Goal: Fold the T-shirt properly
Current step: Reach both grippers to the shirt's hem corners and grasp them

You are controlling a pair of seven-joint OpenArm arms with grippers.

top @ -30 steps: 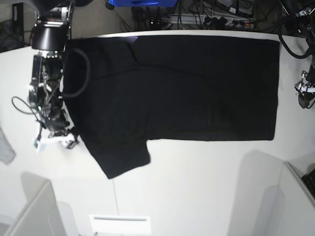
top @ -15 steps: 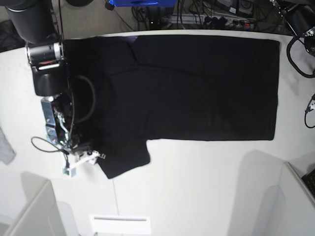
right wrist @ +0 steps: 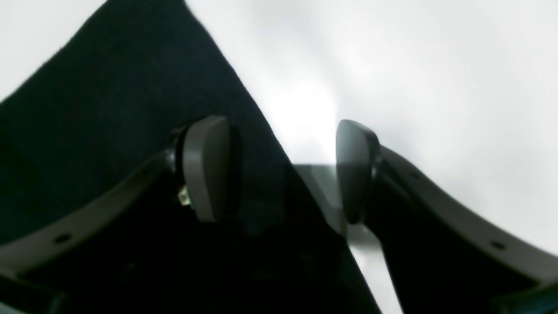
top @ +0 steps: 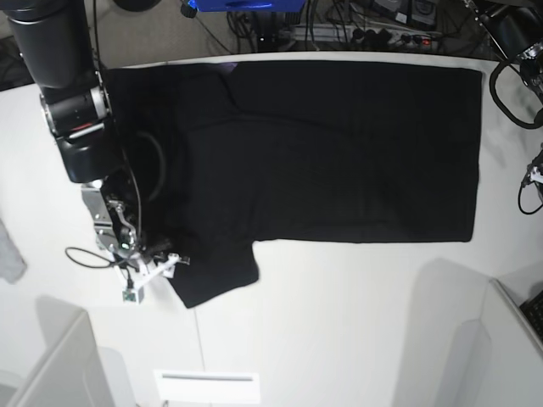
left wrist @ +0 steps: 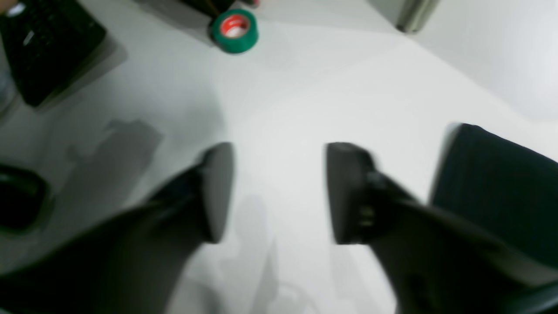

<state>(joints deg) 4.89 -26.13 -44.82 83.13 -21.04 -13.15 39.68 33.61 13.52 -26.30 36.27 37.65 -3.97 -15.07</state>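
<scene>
Black T-shirt (top: 322,153) flat, long axis along the bench (top: 339,322)
Right end effector (right wrist: 279,174) gapes over its sleeve edge; left end effector (left wrist: 279,192) open, empty

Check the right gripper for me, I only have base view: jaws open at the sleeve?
Observer: Open. In the right wrist view the right gripper straddles the T-shirt edge, one finger over cloth, the other over bare table. Nothing is pinched.
Operator: Left one? It's barely in my frame.
Observer: The left gripper is open too, with nothing between its fingers. It is above bare table, with the shirt's edge off to one side.
Operator: Anything near it?
Observer: A green tape roll lies on the table beyond it, apart from the shirt.
</scene>
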